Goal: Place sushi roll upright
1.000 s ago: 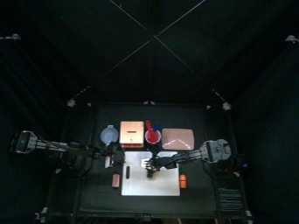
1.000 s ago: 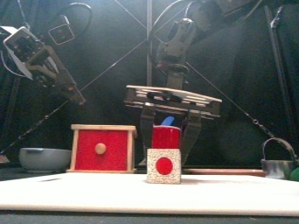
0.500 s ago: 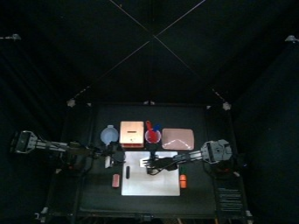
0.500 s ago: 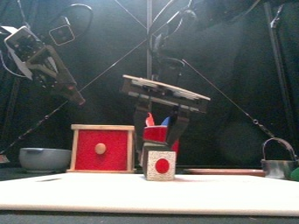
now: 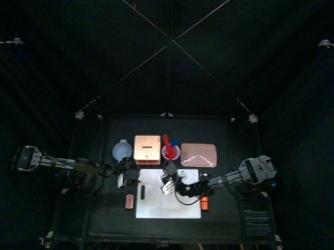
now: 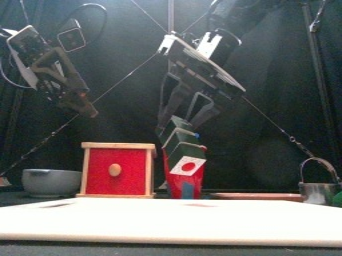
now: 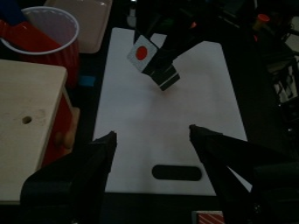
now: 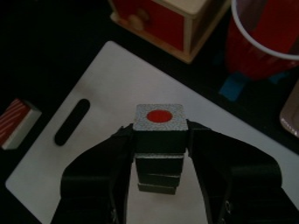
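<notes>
The sushi roll (image 8: 162,140) is a short dark block with a pale end face that has a red centre. My right gripper (image 8: 162,164) is shut on its dark sides. In the front view the roll (image 6: 187,177) hangs tilted, with its lower edge clear of the white mat (image 6: 174,220). It also shows in the left wrist view (image 7: 155,63), over the mat's (image 7: 152,118) far part. In the top view the right gripper (image 5: 169,186) is over the mat (image 5: 170,200). My left gripper (image 7: 152,162) is open and empty, held up near the mat's left side (image 5: 127,178).
A red wooden box (image 6: 116,170), a grey bowl (image 6: 51,181) and a red cup (image 5: 170,151) stand behind the mat. A pink tray (image 5: 197,153) lies back right. Small orange-red pieces (image 5: 129,201) (image 5: 204,202) lie beside the mat. A metal cup (image 6: 317,190) stands at the right.
The roll stood on the mat in a level right gripper. The gripper has since turned steeply, tilting the roll, and the right arm has risen. The left arm is unchanged.
</notes>
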Tool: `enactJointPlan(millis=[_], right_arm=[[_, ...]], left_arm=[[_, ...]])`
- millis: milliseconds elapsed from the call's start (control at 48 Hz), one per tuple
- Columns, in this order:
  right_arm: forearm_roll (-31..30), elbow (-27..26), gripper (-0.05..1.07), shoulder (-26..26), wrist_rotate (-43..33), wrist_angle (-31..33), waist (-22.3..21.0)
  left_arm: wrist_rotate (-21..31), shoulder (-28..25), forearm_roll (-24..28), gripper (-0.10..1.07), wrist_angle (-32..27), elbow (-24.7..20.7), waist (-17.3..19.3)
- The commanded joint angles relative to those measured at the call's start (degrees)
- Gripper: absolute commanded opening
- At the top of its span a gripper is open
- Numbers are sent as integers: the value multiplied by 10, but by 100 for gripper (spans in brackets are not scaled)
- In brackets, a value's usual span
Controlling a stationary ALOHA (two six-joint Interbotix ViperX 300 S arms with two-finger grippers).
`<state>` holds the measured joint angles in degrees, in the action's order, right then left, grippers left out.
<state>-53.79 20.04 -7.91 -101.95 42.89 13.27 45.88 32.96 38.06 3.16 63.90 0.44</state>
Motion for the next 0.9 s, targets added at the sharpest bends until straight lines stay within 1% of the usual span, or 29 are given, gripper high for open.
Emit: enactJointPlan(millis=[0, 104, 167, 333, 396, 500, 583, 729, 792, 875], right_arm=[[-54, 21, 64, 47, -1, -25, 4], [-113, 55, 64, 72, -2, -76, 11], [-138, 70, 64, 80, -3, -91, 14], [-191, 93, 64, 80, -11, -95, 30], [-226, 101, 64, 79, -23, -90, 38], [-282, 119, 64, 80, -80, -82, 47], [-344, 140, 64, 80, -145, -91, 55], [-431, 178, 64, 91, -243, -91, 65], [-476, 193, 64, 93, -284, -69, 74], [-516, 210, 64, 92, -325, -28, 91]], left_arm=[[-2, 1, -2, 99, 9, -8, 0], [-2, 1, -1, 99, 9, -11, 1], [0, 1, -2, 99, 9, -13, 4], [1, 1, -16, 99, 10, -24, 9], [1, 1, -24, 98, 9, -28, 11], [1, 1, -40, 98, 9, -35, 15], [1, 1, -50, 99, 10, -40, 18], [1, 1, -59, 98, 10, -45, 25], [1, 0, -62, 98, 10, -46, 29], [1, 0, -62, 98, 9, -46, 33]])
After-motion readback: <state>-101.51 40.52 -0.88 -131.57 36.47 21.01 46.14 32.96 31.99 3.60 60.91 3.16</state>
